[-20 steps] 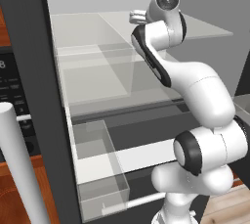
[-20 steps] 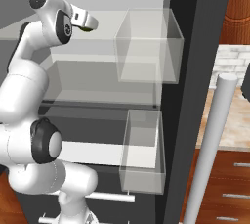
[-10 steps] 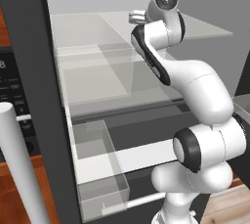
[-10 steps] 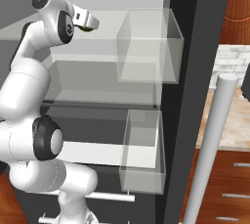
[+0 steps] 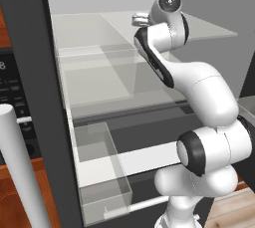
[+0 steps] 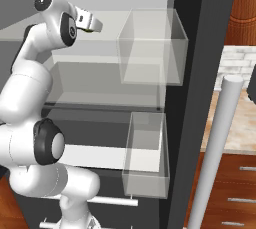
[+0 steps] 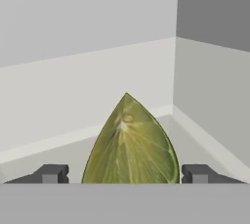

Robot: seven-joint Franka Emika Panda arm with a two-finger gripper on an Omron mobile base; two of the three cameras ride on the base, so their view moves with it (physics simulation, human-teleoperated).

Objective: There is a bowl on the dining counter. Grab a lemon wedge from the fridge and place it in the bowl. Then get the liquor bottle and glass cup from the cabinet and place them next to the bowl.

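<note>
A yellow-green lemon wedge lies on the fridge's top shelf, near the back right corner in the hand view. My gripper straddles it, one dark fingertip on either side, each with a small gap to the peel. The jaws are open and touch nothing. In the right base view the gripper reaches over the top shelf with a green sliver of the wedge under it. The left base view shows the gripper at the shelf, behind the arm's wrist. The bowl, liquor bottle and glass cup are out of view.
The fridge stands open with glass shelves and pale inner walls close around the hand. Clear door bins hang at the right. A white door handle bar stands close to the base. Wooden drawers lie further right.
The hand has shifted only slightly over the top shelf; the arm and fridge look otherwise the same.
</note>
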